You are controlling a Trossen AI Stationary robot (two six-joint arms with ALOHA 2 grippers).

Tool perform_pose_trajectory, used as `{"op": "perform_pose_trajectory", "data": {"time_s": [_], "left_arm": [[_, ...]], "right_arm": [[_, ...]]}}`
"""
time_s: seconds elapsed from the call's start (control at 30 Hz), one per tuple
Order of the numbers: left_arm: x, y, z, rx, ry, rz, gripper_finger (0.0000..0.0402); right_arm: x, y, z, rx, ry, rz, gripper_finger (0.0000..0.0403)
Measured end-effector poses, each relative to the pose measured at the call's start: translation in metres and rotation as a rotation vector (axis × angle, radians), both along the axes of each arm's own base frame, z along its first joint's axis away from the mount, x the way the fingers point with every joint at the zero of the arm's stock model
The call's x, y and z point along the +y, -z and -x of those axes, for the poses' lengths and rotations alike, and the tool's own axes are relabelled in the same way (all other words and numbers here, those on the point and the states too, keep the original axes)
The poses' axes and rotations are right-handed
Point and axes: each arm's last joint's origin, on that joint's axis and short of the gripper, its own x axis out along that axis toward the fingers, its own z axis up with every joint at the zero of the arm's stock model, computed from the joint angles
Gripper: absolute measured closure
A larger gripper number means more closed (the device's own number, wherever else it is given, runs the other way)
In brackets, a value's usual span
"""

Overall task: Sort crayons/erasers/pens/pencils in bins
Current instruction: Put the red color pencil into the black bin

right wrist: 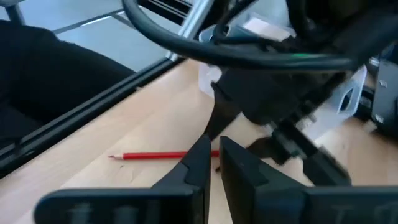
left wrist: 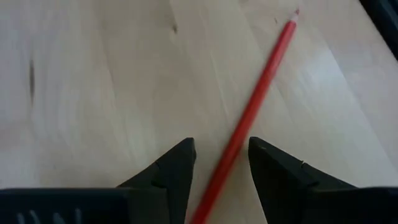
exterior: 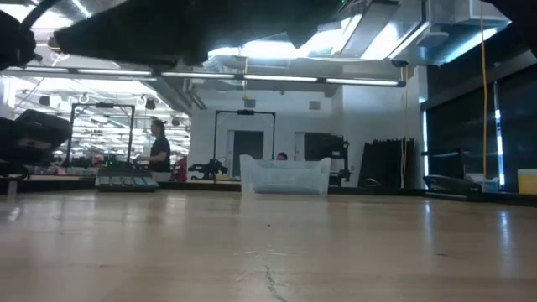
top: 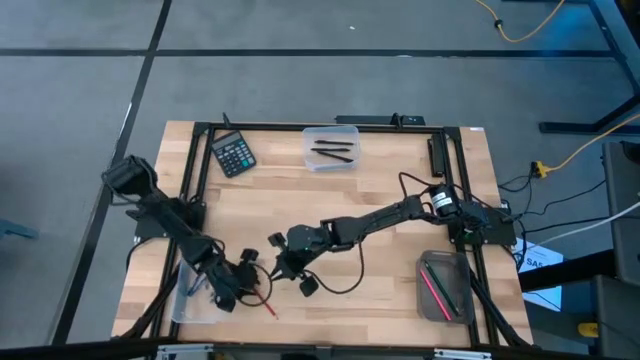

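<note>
A red pencil (left wrist: 261, 81) lies flat on the wood near the table's front edge (top: 268, 303). My left gripper (left wrist: 221, 155) is low over it and open, one finger on each side of the pencil, neither touching it (top: 250, 287). My right gripper (right wrist: 214, 158) hovers just to the right (top: 285, 268), pointing at the same pencil (right wrist: 155, 155); only a narrow gap separates its fingers, and nothing is between them. A clear bin (top: 195, 292) under my left arm holds bluish sticks. A far clear bin (top: 330, 147) holds black pens. A dark grey bin (top: 445, 288) holds red and green sticks.
A black calculator (top: 232, 153) lies at the far left of the table. A black frame (top: 190, 170) runs round the table's edges, and cables trail from my right arm (top: 345, 280). In the low view, only the far bin (exterior: 284, 176) and the calculator (exterior: 126, 180) show.
</note>
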Motion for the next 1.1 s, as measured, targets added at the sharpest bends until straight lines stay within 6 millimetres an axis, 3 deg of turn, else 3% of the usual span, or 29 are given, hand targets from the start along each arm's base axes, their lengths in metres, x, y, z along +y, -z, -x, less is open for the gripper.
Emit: {"op": "perform_pose_trajectory", "data": {"time_s": [0.2, 0.53, 0.7, 0.97, 1.1], "left_arm": [[-0.005, 0.006, -0.004, -0.02, -0.028, -0.057, 0.0278], [-0.002, 0.007, -0.004, -0.034, -0.064, -0.104, 0.0391], [0.001, 0.0, -0.009, -0.098, -0.126, -0.143, 0.0388], [0.007, -0.032, -0.02, -0.345, -0.315, -0.326, 0.0398], [0.008, -0.039, -0.019, -0.384, -0.319, -0.353, 0.0393]], "right_arm": [[-0.009, -0.003, -0.003, -0.061, -0.034, 0.027, 0.0363], [-0.039, -0.012, -0.013, -0.173, 0.014, 0.026, 0.0363], [-0.055, -0.02, -0.016, -0.209, -0.061, -0.096, 0.0363], [-0.069, -0.022, -0.013, -0.2, -0.297, -0.195, 0.0363], [-0.08, -0.023, -0.013, -0.174, -0.327, -0.25, 0.0365]]}}
